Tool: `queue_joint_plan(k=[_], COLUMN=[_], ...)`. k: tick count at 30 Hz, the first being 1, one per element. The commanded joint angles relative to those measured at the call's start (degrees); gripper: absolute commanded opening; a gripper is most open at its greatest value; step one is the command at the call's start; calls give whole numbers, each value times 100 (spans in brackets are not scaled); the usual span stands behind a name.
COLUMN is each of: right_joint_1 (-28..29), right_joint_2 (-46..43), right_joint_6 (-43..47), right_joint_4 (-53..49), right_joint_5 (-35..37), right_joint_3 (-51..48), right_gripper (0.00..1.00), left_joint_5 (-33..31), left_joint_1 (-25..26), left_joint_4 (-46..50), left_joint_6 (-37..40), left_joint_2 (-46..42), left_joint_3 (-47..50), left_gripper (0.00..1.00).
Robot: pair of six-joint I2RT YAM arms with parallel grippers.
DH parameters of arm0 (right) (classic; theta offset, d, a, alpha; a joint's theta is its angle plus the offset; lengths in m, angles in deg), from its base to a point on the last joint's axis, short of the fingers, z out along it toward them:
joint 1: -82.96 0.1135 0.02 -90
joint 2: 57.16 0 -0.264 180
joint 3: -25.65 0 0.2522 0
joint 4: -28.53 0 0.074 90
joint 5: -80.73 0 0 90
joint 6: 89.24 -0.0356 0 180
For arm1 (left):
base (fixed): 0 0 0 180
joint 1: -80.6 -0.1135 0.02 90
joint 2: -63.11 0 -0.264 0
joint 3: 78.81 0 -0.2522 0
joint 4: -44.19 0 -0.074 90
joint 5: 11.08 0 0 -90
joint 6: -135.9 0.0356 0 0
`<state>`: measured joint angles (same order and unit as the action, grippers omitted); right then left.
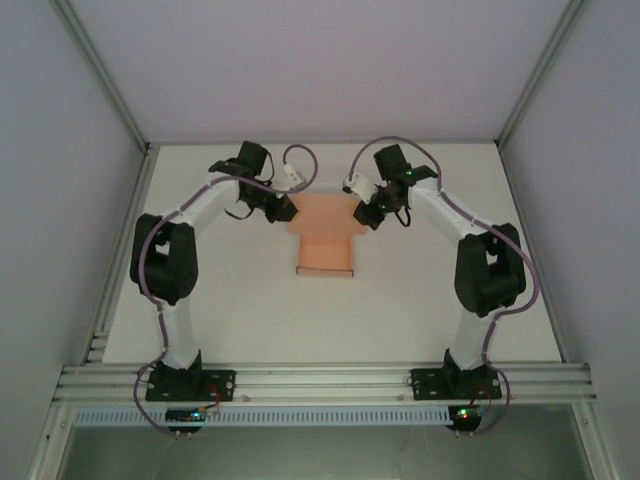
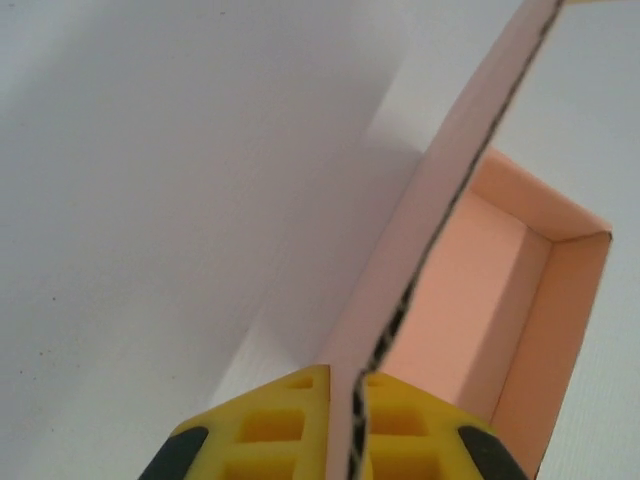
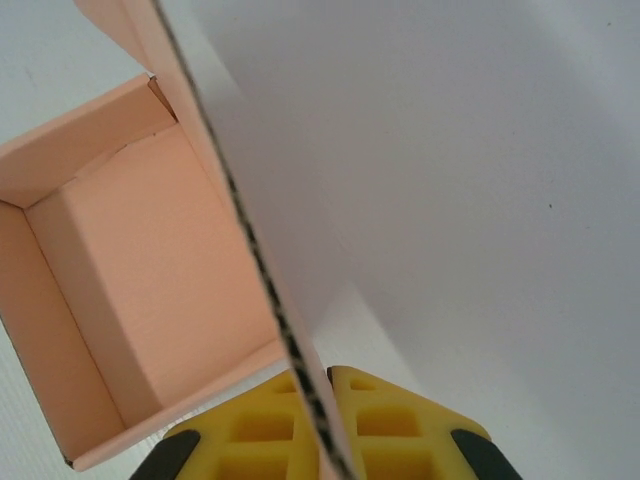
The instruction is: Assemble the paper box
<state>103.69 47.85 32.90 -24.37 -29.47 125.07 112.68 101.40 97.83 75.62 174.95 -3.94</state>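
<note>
Left claw (image 2: 345,385) and right claw (image 3: 315,385) each clamp a box (image 1: 325,245) panel mid-frame — folding step, likely — next needs a matched fold.

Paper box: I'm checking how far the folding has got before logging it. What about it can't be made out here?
- Top external: the paper box is too small to tell which flaps stand up; its far corners sit under the left gripper and right gripper.
- Left wrist: the pinched wall runs off the top edge.
- Right wrist: the box's left side is cut by the frame edge.
</note>
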Motion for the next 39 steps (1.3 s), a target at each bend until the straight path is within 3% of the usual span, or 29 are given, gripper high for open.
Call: queue_joint_plan(k=[1,3,8,12,17,21,29,34,39], right_joint_1=[62,121,493,631,828,1046,1161,1141,1199], right_joint_2=[13,-65,-250,-244,-175,-23,81,126,316], right_joint_6=[-354,-909,-2743,-4318,-5626,-6014,-6995,-7575,-7800], right_joint_4=[82,343,919,1268,2244,2662,3017,3547,3413], right_joint_5=[476,891,2735,3161,3512,3636,3788,3938,3868], right_joint_3=[112,117,93,55,-182,-126,-533,-822,-587], right_gripper=[3,3,3,3,0,0,0,1,3], left_joint_5=[-956,-1648,-3060,-3852,-3838,-3761,-3614,-3807,-3990], left_joint_1=[232,360,652,900,1006,1015,1045,1204,1320], left_joint_4=[-201,-512,-686,-1064,-1789,-2157,-3130,-3255,-3238], left_joint_6=[-579,-1073,-2675,-4113,-5388,-6349,-7522,-7473,-7318], left_joint_2=[-86,-135,-194,-314,-449,-469,-445,-285,-278], left_joint_3=[-70,-4,-174,-18,355,463,849,1022,1163], left_gripper=[0,0,0,0,0,0,0,0,0])
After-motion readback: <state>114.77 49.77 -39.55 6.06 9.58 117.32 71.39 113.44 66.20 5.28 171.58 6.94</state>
